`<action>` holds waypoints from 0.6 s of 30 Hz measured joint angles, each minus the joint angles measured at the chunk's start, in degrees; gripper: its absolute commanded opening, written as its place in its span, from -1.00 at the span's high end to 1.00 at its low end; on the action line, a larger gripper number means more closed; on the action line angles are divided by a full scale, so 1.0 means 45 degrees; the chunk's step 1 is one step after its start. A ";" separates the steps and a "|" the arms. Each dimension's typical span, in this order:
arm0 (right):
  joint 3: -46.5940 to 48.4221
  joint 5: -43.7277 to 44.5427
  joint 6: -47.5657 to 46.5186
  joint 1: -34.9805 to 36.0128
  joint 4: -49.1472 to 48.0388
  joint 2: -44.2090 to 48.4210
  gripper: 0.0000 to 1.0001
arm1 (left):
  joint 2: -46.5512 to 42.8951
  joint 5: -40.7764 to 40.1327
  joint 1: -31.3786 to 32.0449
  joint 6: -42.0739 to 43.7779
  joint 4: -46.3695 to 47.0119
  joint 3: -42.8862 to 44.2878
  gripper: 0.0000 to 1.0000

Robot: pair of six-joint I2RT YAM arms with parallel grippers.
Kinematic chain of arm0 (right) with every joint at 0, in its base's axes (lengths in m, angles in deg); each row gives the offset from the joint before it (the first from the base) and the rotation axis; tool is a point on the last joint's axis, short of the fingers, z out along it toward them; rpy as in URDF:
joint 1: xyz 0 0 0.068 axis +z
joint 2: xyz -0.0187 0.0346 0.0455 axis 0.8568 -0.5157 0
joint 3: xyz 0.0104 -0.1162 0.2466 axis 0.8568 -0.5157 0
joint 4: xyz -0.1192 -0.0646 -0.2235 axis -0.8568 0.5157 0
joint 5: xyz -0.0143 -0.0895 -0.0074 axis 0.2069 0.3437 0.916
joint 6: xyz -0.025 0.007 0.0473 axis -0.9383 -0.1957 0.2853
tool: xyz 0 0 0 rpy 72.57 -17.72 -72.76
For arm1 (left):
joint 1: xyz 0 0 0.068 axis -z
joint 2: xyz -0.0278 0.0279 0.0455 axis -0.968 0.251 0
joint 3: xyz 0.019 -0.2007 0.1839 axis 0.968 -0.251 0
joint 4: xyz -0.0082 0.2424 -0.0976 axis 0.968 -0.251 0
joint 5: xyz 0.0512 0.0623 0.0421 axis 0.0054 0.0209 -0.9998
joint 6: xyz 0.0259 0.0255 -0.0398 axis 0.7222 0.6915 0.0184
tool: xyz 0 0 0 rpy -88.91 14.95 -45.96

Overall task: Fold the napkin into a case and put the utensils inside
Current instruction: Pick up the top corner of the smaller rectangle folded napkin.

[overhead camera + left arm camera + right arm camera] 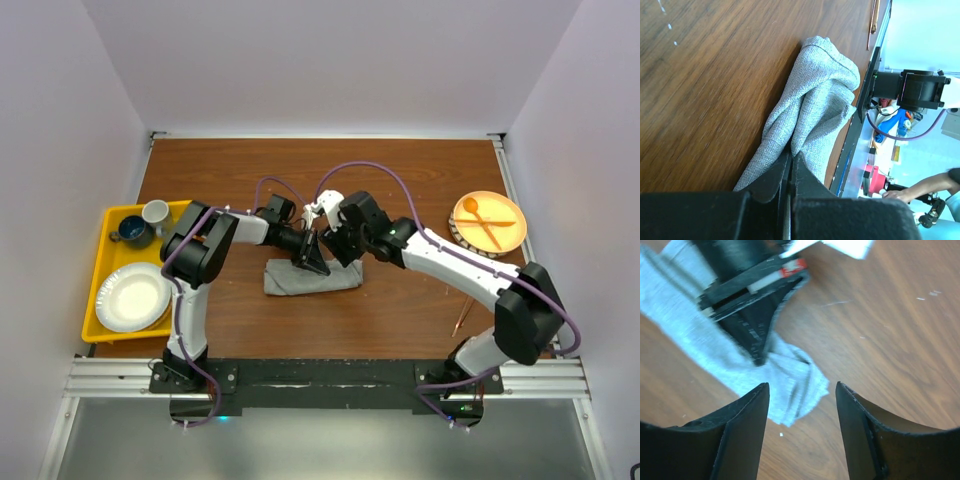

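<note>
The grey napkin point(300, 279) lies bunched and loosely folded on the wooden table in front of both arms. My left gripper point(313, 257) is shut on one edge of it; in the left wrist view the fingers point(790, 162) pinch the cloth point(815, 95). My right gripper point(338, 243) is open and empty, hovering just above the napkin's right end point(792, 377), with its jaws point(802, 386) wide apart. The left gripper's black fingers point(755, 325) show in the right wrist view. A thin copper utensil point(462, 317) lies near the right arm's base, and also shows in the left wrist view point(873, 20).
A yellow tray point(103, 290) at the left holds a white plate point(132, 297), a dark mug point(130, 230) and a small cup point(155, 212). An orange plate point(489, 221) with an orange spoon and fork sits at the right. White walls surround the table.
</note>
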 measured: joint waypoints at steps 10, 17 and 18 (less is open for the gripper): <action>-0.0238 -0.1224 -0.1248 0.0000 -0.0146 -0.1515 -0.02 | 0.0053 0.0092 -0.0015 0.0000 0.0019 0.0024 1.00; -0.0525 -0.1297 -0.1831 0.0000 -0.0423 -0.1977 0.13 | 0.0058 0.0117 -0.0024 0.0000 0.0029 0.0024 1.00; -0.0529 -0.1292 -0.1870 0.0000 -0.0427 -0.2025 0.15 | 0.0058 0.0117 -0.0024 0.0000 0.0024 0.0024 1.00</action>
